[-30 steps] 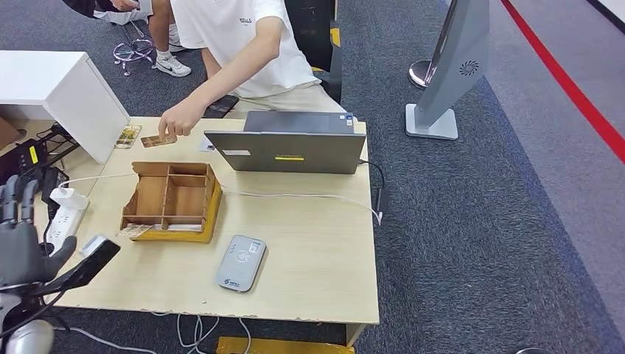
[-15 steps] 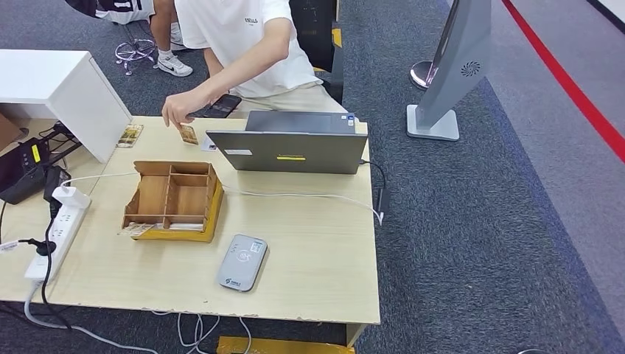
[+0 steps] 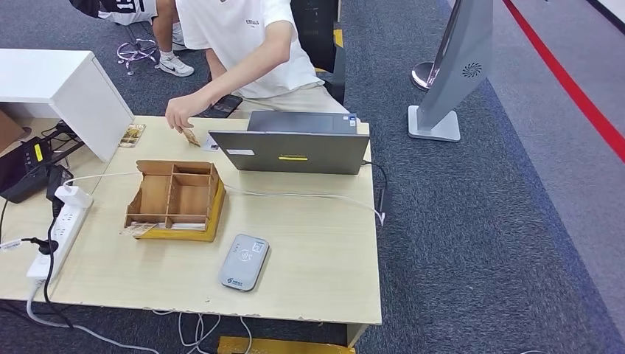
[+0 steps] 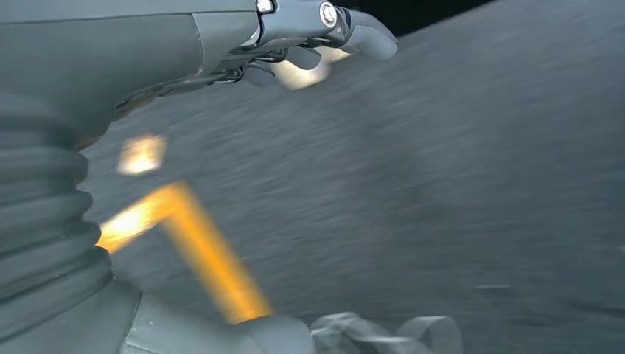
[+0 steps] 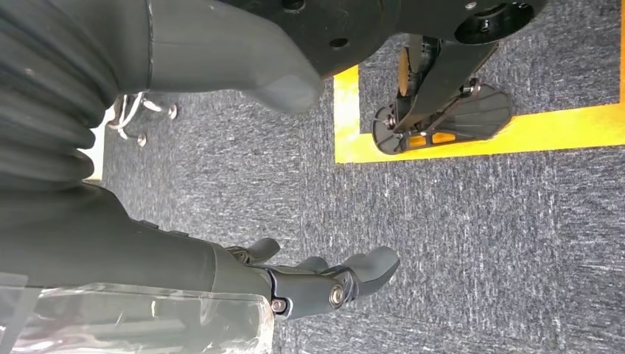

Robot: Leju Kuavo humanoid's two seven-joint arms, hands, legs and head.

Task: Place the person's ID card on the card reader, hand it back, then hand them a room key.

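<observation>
Across the table, a person's hand holds a small brown ID card just above the far edge, next to the laptop. The grey card reader lies flat near the front edge. A partitioned wooden box stands at mid-left, with a card poking out at its front corner. Another card lies at the far left. My left hand hangs over blurred carpet with fingers extended and nothing in it. My right hand hangs over the carpet, its fingers apart and holding nothing.
A grey laptop stands at the far middle, its white cable trailing across the table to the right edge. A white power strip lies on the left, beside a white cabinet. A grey kiosk stand is on the right.
My left hand, raised at the table's left a second ago, has dropped out of the head view. The person has drawn the card right, toward the laptop, and tilted it.
</observation>
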